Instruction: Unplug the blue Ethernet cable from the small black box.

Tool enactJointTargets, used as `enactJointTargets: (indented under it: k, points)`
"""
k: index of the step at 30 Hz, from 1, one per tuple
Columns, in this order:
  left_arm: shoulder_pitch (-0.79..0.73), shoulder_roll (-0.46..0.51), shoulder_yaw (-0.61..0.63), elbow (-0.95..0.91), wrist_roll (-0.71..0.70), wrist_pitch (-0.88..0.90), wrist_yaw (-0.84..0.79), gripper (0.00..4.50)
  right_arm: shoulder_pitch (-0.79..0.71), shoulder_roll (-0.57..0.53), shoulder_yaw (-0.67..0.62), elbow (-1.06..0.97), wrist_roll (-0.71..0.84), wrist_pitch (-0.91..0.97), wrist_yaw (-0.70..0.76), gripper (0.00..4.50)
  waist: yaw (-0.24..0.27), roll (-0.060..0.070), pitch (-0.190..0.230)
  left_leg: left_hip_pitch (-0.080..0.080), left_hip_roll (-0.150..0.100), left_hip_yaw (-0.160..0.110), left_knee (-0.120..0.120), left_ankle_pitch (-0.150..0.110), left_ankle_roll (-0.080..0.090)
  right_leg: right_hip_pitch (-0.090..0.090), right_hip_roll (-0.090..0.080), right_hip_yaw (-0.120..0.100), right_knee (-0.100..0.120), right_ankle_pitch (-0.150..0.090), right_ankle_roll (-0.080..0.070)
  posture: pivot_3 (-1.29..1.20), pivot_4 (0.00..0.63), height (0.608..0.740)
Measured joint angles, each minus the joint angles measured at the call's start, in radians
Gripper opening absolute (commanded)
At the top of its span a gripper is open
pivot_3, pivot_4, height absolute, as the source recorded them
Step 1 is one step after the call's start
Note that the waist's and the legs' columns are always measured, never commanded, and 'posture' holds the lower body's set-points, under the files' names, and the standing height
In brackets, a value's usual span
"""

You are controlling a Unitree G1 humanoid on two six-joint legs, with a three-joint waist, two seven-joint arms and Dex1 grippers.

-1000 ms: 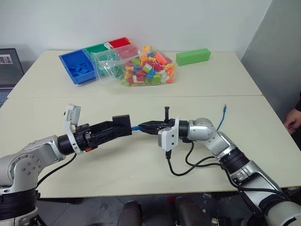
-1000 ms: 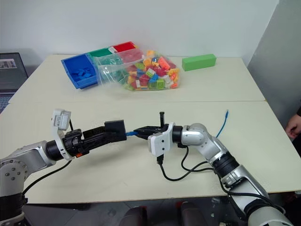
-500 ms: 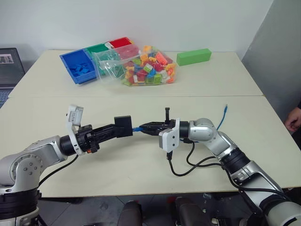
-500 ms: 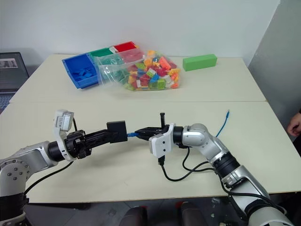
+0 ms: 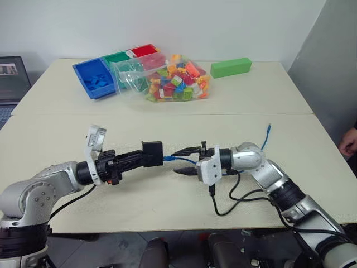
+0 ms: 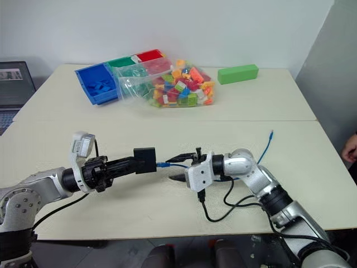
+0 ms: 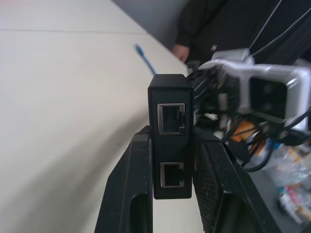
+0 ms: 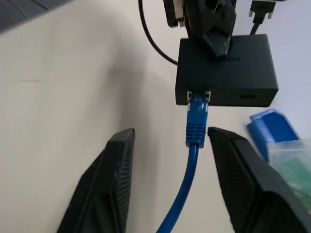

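Both right fingers [image 8: 109,184] apart, blue Ethernet cable [image 8: 196,121] seemingly plugged.

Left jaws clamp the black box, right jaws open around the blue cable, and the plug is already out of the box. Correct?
Not quite. In the right wrist view the blue Ethernet cable is plugged into the small black box. The rest holds: left gripper clamps the box, right gripper is open around the cable.

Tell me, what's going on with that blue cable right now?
Left gripper fingers shut on small flat matte black box. Right gripper fingers open around thin bright blue Ethernet cable, not gripping. Plug seated in box's port. Nothing in the way.
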Motion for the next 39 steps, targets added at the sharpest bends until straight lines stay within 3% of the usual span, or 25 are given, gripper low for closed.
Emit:
enactJointTargets:
  k: [6,11,27,39]
  points:
    - [-0.024,0.000,-0.013,0.041,0.028,-0.033,-0.053,0.76,0.030,-0.014,-0.112,-0.222,0.398,0.660,-0.020,2.64,0.000,0.000,0.000,0.000,0.000,-0.001,0.000,0.000,0.000,0.000,0.000,0.000,0.000,0.000,0.000,0.00,0.150,0.740]
    - [-0.040,-0.004,-0.007,0.053,-0.007,-0.019,-0.060,0.76,0.046,0.069,-0.190,-0.229,0.546,0.910,-0.116,2.64,-0.001,0.000,0.000,0.000,0.000,0.001,0.000,0.000,0.000,-0.001,0.001,0.000,0.000,0.000,0.000,0.00,0.150,0.740]
    - [-0.014,-0.034,0.028,0.028,-0.112,0.021,-0.016,0.76,0.042,0.199,-0.282,-0.149,0.660,1.145,-0.141,2.64,-0.002,0.000,0.000,-0.001,0.000,0.001,0.000,0.000,0.000,-0.001,0.001,-0.001,-0.001,-0.003,0.005,0.00,0.150,0.740]
    - [-0.014,-0.035,0.036,0.024,-0.131,0.036,0.001,0.76,0.025,0.277,-0.327,-0.113,0.670,1.190,-0.193,2.64,-0.009,0.000,0.000,-0.001,0.000,0.001,0.000,0.000,0.000,-0.001,0.001,-0.001,-0.001,-0.003,0.005,0.00,0.150,0.740]
